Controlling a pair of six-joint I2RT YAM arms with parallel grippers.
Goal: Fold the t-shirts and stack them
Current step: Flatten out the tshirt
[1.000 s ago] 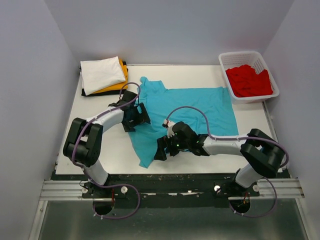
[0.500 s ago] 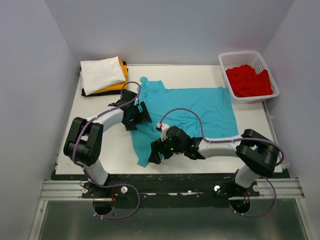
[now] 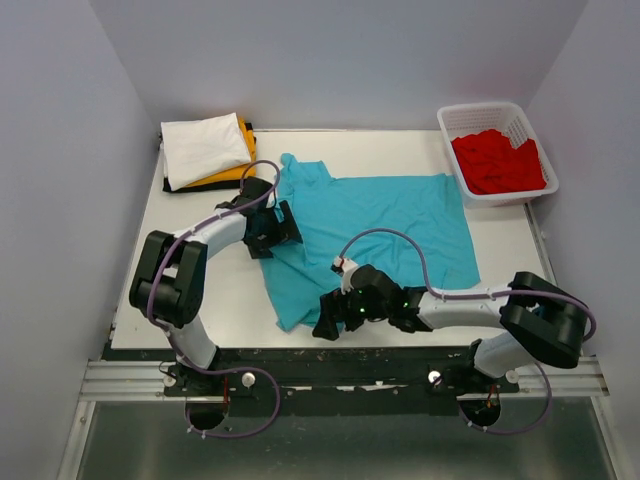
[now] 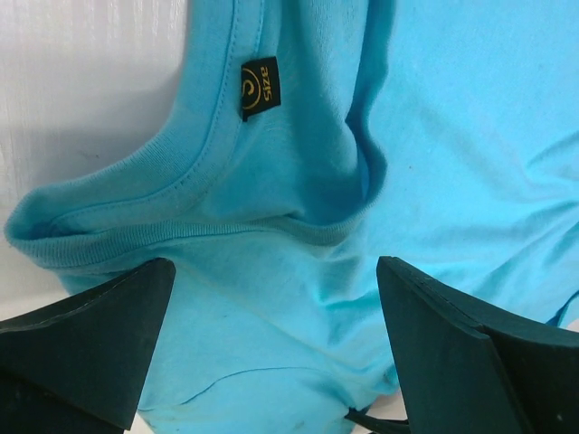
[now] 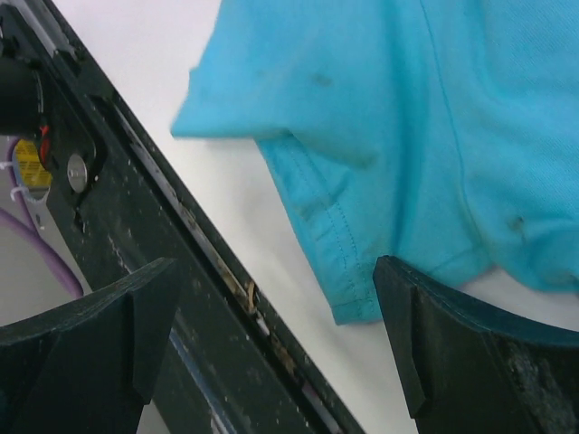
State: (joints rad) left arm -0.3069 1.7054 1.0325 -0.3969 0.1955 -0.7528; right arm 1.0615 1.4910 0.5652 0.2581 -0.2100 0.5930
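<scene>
The left arm [image 3: 170, 280] rises from its base, bends sharply at the elbow and reaches forward and to the right, held low. The left gripper [image 3: 280, 228] points downward, its two dark fingers [image 4: 90, 334] spread wide apart. The right arm [image 3: 470, 305] stretches sideways to the left, low and close to the bases. The right gripper [image 3: 328, 320] points downward too, its fingers [image 5: 452, 353] likewise spread wide.

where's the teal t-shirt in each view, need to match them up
Top external: the teal t-shirt lies spread mid-table, between the two arms.
Left wrist: it fills most of the frame, collar and size tag at upper left.
Right wrist: upper right, hem corner pointing down.
Shared landmark: the white table bordering the cloth.
</scene>
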